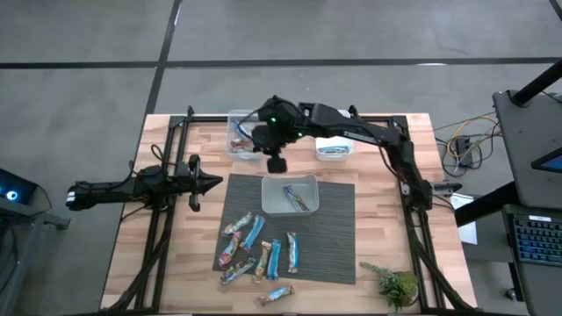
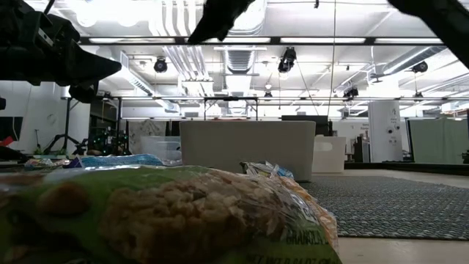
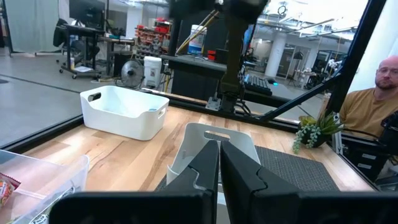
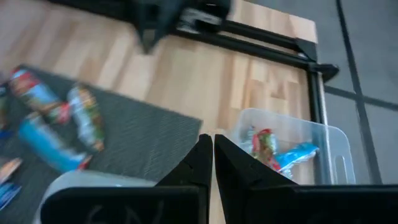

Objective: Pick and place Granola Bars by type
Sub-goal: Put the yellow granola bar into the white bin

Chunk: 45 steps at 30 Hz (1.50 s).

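**Both grippers clenched and empty over the sorting table**

Above the back of the wooden table (image 1: pixel 386 219), the right gripper (image 1: pixel 276 164) hangs between the clear tub (image 1: pixel 239 140) at the rear left and the pale tub (image 1: pixel 290 195) on the grey mat (image 1: pixel 334 237). Its two dark fingers (image 4: pixel 200 163) are pressed together with nothing between them, and they touch nothing; the right wrist view looks down past them at the clear tub, which holds a red-wrapped bar (image 4: pixel 263 147) and a blue-wrapped bar (image 4: pixel 297 153).

At the table's left edge the left gripper (image 1: pixel 211 183) waits, clear of the mat, fingers (image 3: pixel 205 163) likewise closed tight on nothing, pointing toward the pale tub.

Most of the Granola Bars (image 1: pixel 259 254) lie loose in a cluster on the near part of the mat, blue and multicoloured wrappers mixed, one bar (image 1: pixel 277 295) lying off the mat's front edge on the wood. Another bar lies in the pale tub. A white bin (image 1: pixel 335 149) at the rear, right of the gripper, holds something blue. A small green plant (image 1: pixel 397 285) stands at the near right corner. A person (image 3: pixel 373 102) sits beyond the table in the left wrist view.
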### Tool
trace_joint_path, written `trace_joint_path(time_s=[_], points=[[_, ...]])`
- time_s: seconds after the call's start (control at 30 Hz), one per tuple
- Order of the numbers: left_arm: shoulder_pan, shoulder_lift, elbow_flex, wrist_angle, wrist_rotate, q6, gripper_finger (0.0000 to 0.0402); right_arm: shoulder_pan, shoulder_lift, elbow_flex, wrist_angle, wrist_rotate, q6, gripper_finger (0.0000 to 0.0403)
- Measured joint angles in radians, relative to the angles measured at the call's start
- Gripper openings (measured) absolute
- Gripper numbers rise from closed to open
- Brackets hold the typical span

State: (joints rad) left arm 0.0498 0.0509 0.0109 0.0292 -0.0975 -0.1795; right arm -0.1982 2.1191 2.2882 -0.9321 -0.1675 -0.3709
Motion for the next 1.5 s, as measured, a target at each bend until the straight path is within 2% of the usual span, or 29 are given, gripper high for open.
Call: trace_joint_path(time_s=[0.2, 0.33, 0.63, 0.97, 1.5], points=[[0.0, 0.0, 0.0, 0.0, 0.0, 0.0, 0.0, 0.082, -0.068, -0.007, -0.135, -0.001, -0.049, 0.0008], [0.0, 0.0, 0.0, 0.0, 0.0, 0.0, 0.0, 0.127, -0.093, -0.007, -0.202, -0.055, -0.053, 0.0008], [0.0, 0.0, 0.0, 0.0, 0.0, 0.0, 0.0, 0.227, -0.104, -0.008, -0.275, -0.082, -0.09, 0.0008], [0.0, 0.0, 0.0, 0.0, 0.0, 0.0, 0.0, 0.345, -0.117, -0.009, -0.429, -0.08, -0.296, 0.0008], [0.0, 0.0, 0.0, 0.0, 0.0, 0.0, 0.0, 0.498, -0.252, -0.066, -0.46, -0.077, -0.343, 0.0008]])
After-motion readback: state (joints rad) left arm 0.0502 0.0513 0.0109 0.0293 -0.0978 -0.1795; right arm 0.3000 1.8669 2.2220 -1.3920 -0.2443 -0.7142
